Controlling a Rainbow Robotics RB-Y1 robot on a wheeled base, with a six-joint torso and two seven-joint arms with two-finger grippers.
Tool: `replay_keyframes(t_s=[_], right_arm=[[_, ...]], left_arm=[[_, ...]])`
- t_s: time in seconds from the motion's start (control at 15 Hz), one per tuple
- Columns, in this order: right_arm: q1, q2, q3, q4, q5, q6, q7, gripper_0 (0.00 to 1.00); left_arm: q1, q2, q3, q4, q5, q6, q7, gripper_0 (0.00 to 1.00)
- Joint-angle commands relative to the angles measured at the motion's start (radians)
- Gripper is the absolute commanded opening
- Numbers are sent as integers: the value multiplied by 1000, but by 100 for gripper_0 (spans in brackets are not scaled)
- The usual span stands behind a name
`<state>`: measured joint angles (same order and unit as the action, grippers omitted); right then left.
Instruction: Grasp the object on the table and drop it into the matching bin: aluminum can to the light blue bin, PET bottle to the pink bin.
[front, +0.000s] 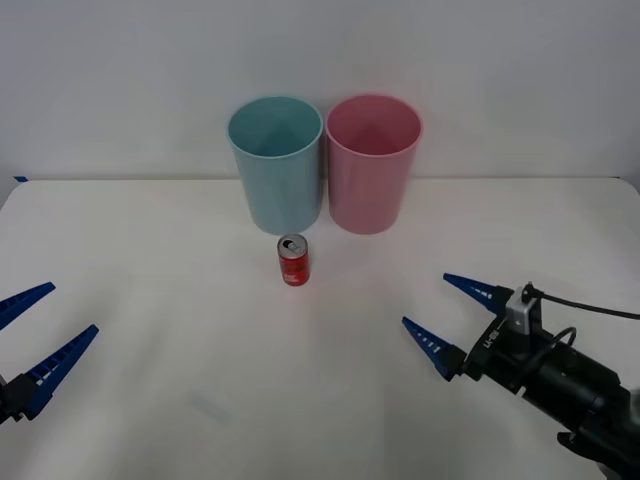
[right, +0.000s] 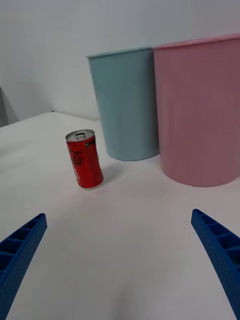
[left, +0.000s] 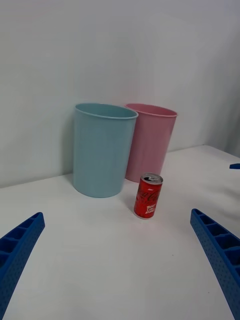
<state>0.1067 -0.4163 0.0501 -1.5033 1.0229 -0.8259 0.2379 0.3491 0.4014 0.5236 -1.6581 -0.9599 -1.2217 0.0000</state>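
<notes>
- Here, a small red aluminum can (front: 293, 260) stands upright near the middle of the white table (front: 150, 300), just in front of the light blue bin (front: 276, 165).
- The pink bin (front: 373, 165) stands beside the blue one, toward the far edge.
- Right gripper (front: 447, 315), fingers apart, hovers near the front right corner; left gripper (front: 35, 335), also spread, waits at the front left edge.
- Nothing is grasped yet; reaching comes next, probably.
- Open tabletop surrounds the can.

A small red aluminum can (front: 293, 261) with a silver top and white lettering is seen on a plain white tabletop (front: 150, 280). A smooth light blue plastic bin (front: 276, 165) and a smooth pink plastic bin (front: 372, 164) are unpatterned. Blue ribbed gripper fingers (front: 470, 288) are shown on a black arm.
</notes>
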Motion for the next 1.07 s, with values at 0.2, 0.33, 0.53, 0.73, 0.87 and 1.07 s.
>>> replay_keyframes(t_s=[0.2,0.33,0.53,0.73,0.87,1.07], right_arm=[[-53,21,77,0,10,108,4,100],[-145,56,80,135,17,56,9,100],[-234,114,79,233,48,65,31,100],[-289,159,80,301,72,80,37,100],[-344,186,86,376,74,79,49,100],[-410,231,88,462,88,83,67,100]], left_arm=[[0,0,0,0,0,0,0,100],[0,0,0,0,0,0,0,100],[0,0,0,0,0,0,0,100],[0,0,0,0,0,0,0,100],[0,0,0,0,0,0,0,100],[0,0,0,0,0,0,0,100]])
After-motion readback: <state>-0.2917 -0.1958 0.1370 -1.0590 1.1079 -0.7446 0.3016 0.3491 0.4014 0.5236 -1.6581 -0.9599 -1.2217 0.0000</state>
